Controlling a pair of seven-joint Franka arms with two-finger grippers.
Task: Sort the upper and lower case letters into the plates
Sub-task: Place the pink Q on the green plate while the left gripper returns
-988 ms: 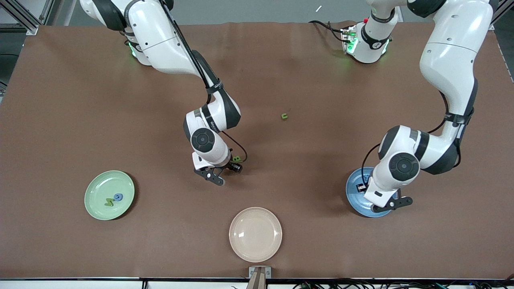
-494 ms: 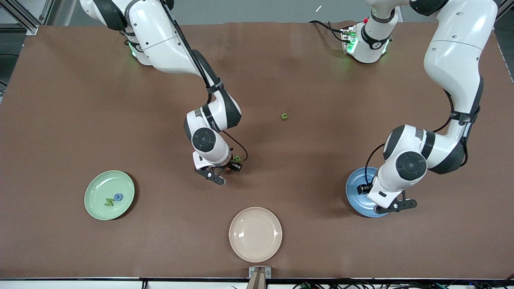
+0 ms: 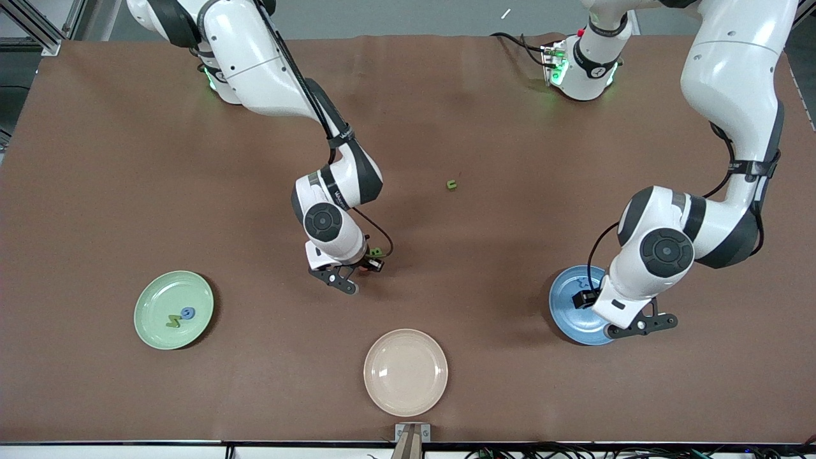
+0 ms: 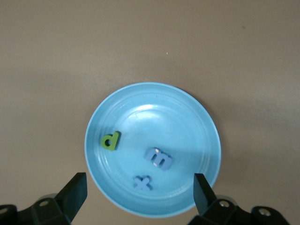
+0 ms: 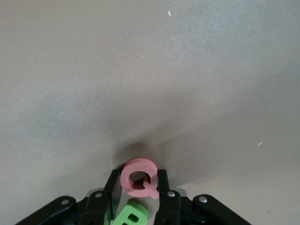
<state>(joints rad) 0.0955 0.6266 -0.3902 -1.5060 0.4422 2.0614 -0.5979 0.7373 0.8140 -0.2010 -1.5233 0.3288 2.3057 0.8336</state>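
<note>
Right now my right gripper is low at mid-table w/ its fingers pinched on the red Q, since caps belong w/ the others. A green letter sits just beside it, prob. next.

My left gripper hangs over the blue plate, fingers spread wide and empty, so I judge its drop is done: d, m and x lie inside.

The pale green plate at the right arm's end holds two letters. One green letter waits mid-table. The cream plate is unused.
</note>
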